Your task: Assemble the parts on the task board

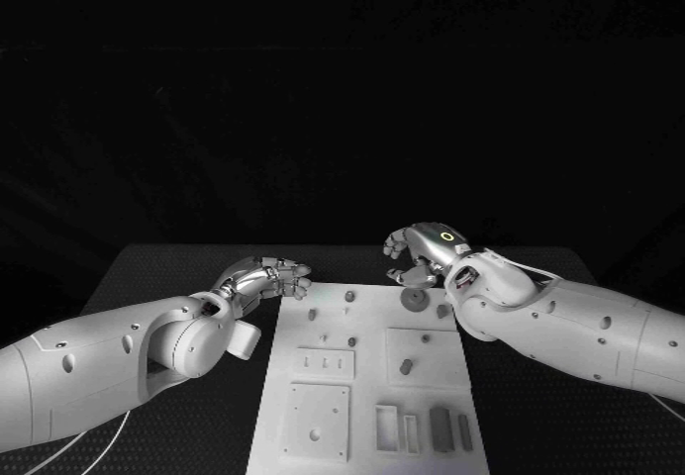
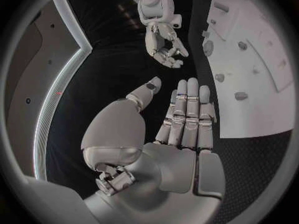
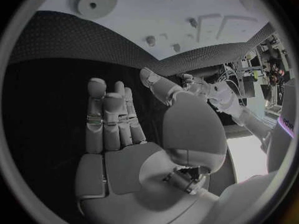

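The task board (image 1: 374, 386) lies on the black tabletop (image 1: 157, 277) between both arms. The left hand (image 1: 267, 278) hovers just beside its far left corner, fingers extended, holding nothing. The right hand (image 1: 424, 253) hangs at its far right corner, likewise empty, near a round grey part (image 1: 414, 299).

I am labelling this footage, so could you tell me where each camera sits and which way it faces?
Head view: on the robot's head, looking down at the task board; both arms, left hand, right hand.
Left wrist view: behind the open left hand, facing the board and right hand.
Right wrist view: behind the open right hand, facing the board.
All share the board.
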`<state>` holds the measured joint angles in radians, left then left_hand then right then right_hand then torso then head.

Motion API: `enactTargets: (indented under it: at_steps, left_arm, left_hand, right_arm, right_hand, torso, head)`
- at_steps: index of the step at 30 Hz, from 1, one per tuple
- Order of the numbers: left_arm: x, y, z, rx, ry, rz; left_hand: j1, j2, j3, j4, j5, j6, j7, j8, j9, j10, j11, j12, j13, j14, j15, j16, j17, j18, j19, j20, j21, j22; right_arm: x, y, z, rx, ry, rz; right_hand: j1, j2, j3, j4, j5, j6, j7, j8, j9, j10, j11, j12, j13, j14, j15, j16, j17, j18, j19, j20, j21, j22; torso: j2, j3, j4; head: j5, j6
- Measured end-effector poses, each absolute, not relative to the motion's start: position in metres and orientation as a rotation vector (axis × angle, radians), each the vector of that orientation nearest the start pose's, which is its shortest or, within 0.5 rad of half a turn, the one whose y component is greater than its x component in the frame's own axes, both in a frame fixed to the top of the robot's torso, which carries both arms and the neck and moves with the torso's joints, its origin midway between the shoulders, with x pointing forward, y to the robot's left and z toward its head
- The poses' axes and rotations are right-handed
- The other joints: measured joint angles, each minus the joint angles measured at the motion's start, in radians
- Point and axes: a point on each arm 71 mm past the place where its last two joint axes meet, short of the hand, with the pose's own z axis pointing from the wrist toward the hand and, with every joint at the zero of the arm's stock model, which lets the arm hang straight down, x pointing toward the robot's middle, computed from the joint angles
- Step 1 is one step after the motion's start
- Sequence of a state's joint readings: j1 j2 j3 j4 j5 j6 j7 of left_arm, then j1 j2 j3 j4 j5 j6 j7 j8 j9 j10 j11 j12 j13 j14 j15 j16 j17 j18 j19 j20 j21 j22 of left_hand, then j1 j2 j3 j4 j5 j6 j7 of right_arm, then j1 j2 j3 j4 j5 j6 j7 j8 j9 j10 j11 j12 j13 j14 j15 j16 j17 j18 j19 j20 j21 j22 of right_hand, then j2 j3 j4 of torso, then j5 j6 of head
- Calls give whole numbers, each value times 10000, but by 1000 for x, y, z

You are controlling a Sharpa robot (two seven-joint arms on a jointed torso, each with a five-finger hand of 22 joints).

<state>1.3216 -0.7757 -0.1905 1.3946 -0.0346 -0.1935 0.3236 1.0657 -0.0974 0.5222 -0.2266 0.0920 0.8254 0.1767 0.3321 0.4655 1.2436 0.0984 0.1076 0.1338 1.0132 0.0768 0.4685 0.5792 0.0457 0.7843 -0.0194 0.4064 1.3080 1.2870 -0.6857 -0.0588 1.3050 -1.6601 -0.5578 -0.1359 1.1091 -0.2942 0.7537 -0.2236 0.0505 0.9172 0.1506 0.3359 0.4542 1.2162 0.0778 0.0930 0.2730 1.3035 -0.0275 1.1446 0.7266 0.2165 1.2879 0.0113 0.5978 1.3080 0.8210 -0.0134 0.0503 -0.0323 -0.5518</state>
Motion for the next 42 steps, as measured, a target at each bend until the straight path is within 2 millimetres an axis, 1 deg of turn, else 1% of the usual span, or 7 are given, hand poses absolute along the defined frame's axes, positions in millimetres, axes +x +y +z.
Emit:
enactTargets:
  at_steps: [4, 7, 8, 12, 16, 29, 42]
  left_arm:
    - [516, 212, -183, -10106, 15889, -14788]
    - [516, 213, -183, -10107, 15871, -14778]
    - [516, 213, -183, -10107, 15870, -14780]
    - [516, 213, -184, -10106, 15868, -14788]
    - [516, 213, -184, -10113, 15875, -14789]
    - [518, 209, -185, -10065, 15900, -14832]
    - [517, 209, -184, -10064, 15920, -14867]
  left_hand:
    - [0, 0, 0, 0, 0, 0, 0, 0, 0, 0, -1, 0, 0, 0, 0, 0, 0, 0, 0, 0, 0, -1]
    - [0, 0, 27, -27, 0, 0, 0, 0, 10, 0, -1, 0, 0, 0, 0, 0, 0, 0, 0, 0, 0, 0]
    - [0, 0, 27, -27, 0, 0, 0, 0, 10, 0, -1, 0, 0, 0, 0, 0, -1, 0, 0, 0, 0, -1]
    - [0, 0, 27, -27, 0, 0, 0, 0, 10, 0, -1, 0, -1, 0, 0, 0, -1, 0, 0, 0, 0, -1]
    - [0, 0, 27, -27, 0, 0, 0, 0, 10, 0, -1, 0, -2, 0, 0, 0, -1, 0, 0, 0, 0, -2]
    - [1, 0, 27, -27, 0, 0, 0, 0, 8, 0, -1, 0, -3, 0, 0, 0, 7, -1, 0, 0, 0, -3]
    - [1, 0, 27, -27, 0, 0, 0, 0, 7, 0, 0, 0, -4, 0, 0, 0, 5, -1, 0, 0, 0, -4]
  right_arm:
    - [537, -206, -142, -2265, 13621, 4589]
    - [540, -218, -146, -2249, 14126, 4327]
    - [541, -221, -147, -2242, 14261, 4256]
    - [544, -232, -152, -2187, 14785, 3998]
    - [548, -239, -157, -2102, 15276, 3819]
    - [557, -235, -196, -1471, 16739, 4006]
    - [557, -232, -202, -1503, 16876, 4119]
  right_hand:
    - [-141, -37, -582, -221, 0, -536, 98, -222, -53, 543, -172, 443, 614, -209, -244, 40, -49, 64, -212, -31, 40, -1]
    - [-181, -17, -1181, -390, 0, -876, 61, -354, -103, 560, -317, 1728, 2362, -419, -381, 125, -63, 107, -435, -115, 40, -1]
    - [-180, 76, -1389, -447, 0, -996, -2, -374, -103, 193, -347, 3004, 3656, -507, -344, 271, -51, 161, -437, -115, 39, -1]
    - [-284, -19, -1626, -418, 11, -1050, -34, -378, -104, -1159, -352, 6353, 6863, -601, -393, 761, 173, 162, -395, -148, 215, -2]
    - [-286, -16, -1561, -354, 49, -944, -63, -377, -104, -1856, -334, 9151, 9170, -643, -346, 1605, 772, 164, 23, -136, 763, -2]
    - [-428, 260, -1474, -249, 48, -867, -146, -313, -103, -1876, -354, 10748, 9866, -645, -328, 2147, 1399, 164, 218, -187, 1536, -3]
    - [-268, 498, -974, -244, 48, -867, -148, -115, 19, -1890, -368, 10917, 9742, -605, -459, 2147, 1550, 165, 216, -184, 1725, -4]
  torso:
    - [-52, 46, -80]
    - [-81, 81, -136]
    - [-85, 87, -150]
    - [-92, 126, -183]
    - [-96, 128, -194]
    - [-95, 100, -162]
    - [-95, 81, -141]
  head:
    - [18, 12]
    - [35, 18]
    - [37, 19]
    - [31, 10]
    - [1, -17]
    - [-12, -128]
    - [-24, -234]
